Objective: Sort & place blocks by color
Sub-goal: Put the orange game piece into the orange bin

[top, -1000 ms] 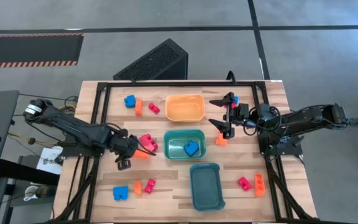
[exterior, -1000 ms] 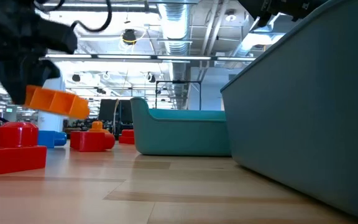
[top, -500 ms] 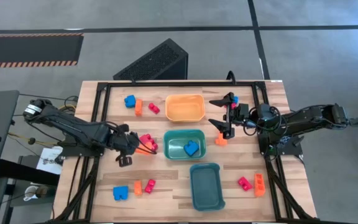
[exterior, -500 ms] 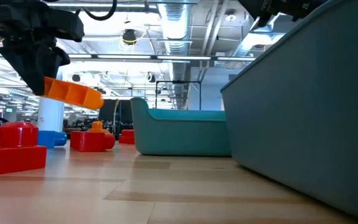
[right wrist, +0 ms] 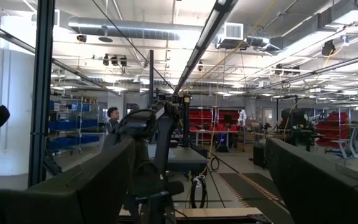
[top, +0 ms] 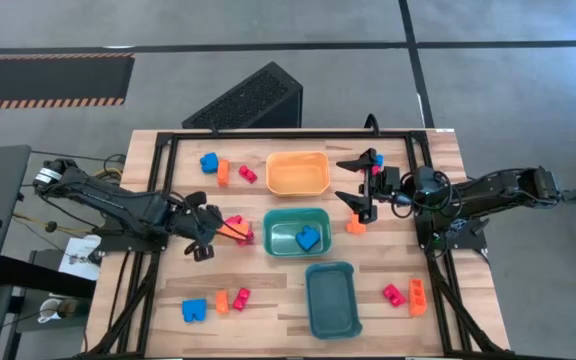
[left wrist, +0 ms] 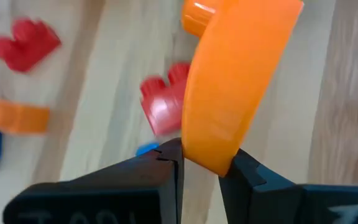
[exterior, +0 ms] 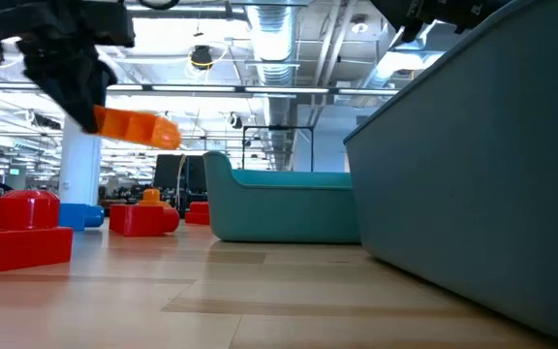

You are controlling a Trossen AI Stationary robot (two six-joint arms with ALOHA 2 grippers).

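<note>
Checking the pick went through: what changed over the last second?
The left gripper, shut on the orange block, lifted it higher off the table and carried it a little toward the orange tray. The right gripper stayed open and parked beside that tray. The blue block in the green tray and the loose blocks did not move.

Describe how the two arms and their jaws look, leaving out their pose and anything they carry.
Both arms are dark, nearly black, built of jointed segments. The left arm has a pale metallic fitting near its base and loose cables trailing beside it. The right arm looks equally dark, with black cabling at its base. The left gripper has two flat, dark, angular jaws; the right gripper has broad dark ones. No markings are readable.
</note>
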